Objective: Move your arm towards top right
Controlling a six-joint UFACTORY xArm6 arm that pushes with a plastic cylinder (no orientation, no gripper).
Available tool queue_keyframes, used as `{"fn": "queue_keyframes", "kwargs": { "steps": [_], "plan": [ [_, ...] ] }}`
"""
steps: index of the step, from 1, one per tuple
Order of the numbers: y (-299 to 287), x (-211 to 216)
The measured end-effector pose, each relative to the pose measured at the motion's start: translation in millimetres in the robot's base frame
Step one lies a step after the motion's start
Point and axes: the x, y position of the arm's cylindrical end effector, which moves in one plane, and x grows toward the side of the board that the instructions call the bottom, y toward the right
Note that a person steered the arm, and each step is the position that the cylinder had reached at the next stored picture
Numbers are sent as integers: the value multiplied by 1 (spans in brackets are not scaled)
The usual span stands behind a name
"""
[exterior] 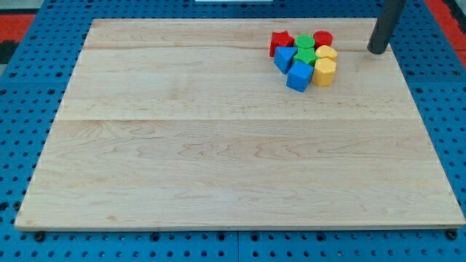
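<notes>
My tip (pixel 377 51) rests on the wooden board (pixel 218 145) near the view's top right corner. It stands to the right of a tight cluster of blocks and is apart from them. The cluster holds a red star-like block (pixel 280 41), a red round block (pixel 323 38), a green round block (pixel 305 42), a green block (pixel 305 56), a blue triangular block (pixel 284 58), a blue cube (pixel 298 76), a small yellow block (pixel 327 53) and a yellow hexagonal block (pixel 325 72). The yellow and red round blocks are nearest the tip.
The board lies on a blue perforated table (pixel 22 109) that shows on all sides. A red strip (pixel 448 18) runs along the view's top right edge, and another (pixel 18 18) at the top left.
</notes>
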Motion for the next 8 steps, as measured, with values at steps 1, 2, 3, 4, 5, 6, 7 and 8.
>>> {"fn": "queue_keyframes", "kwargs": {
  "steps": [1, 2, 3, 4, 5, 6, 7, 8],
  "plan": [
    [0, 0],
    [0, 3],
    [-1, -1],
    [-6, -10],
    [-6, -11],
    [-5, -10],
    [-7, -11],
    [-7, -10]
  ]
}}
